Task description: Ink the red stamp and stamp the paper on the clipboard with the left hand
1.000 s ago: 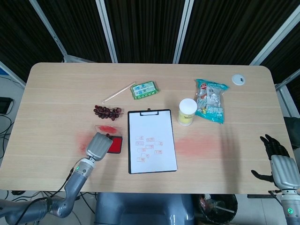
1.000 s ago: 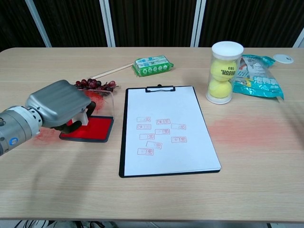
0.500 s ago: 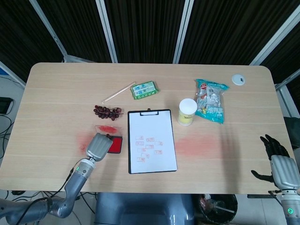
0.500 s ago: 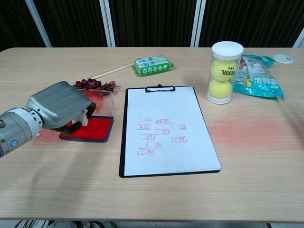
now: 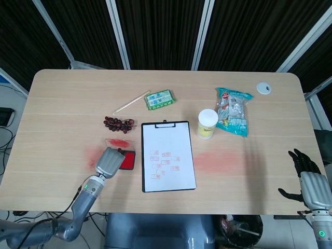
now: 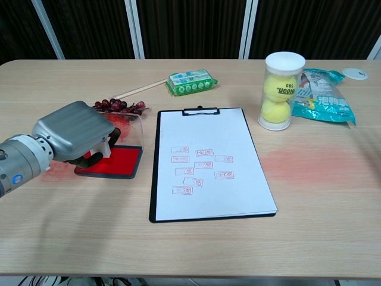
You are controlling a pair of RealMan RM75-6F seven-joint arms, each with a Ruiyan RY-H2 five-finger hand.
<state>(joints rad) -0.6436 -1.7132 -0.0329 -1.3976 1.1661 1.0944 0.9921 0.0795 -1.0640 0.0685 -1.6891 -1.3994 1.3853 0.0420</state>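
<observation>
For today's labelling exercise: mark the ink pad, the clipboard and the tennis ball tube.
ink pad (image 6: 122,161), chest view, bare red surface.
clipboard (image 6: 201,111), chest view, metal clip.
tennis ball tube (image 6: 284,61), chest view, white lid.

Left hand (image 6: 74,131) over the ink pad (image 6: 113,161), beside the clipboard (image 6: 153,179).
The hand's fingers are curled down at the pad's left end; a white stamp is in them. The paper (image 6: 208,143) bears several red stamp marks (image 6: 199,167). A tube of tennis balls (image 6: 280,89), a teal snack bag (image 6: 324,95), a green packet (image 6: 190,81) and grapes (image 6: 119,106) lie behind.
</observation>
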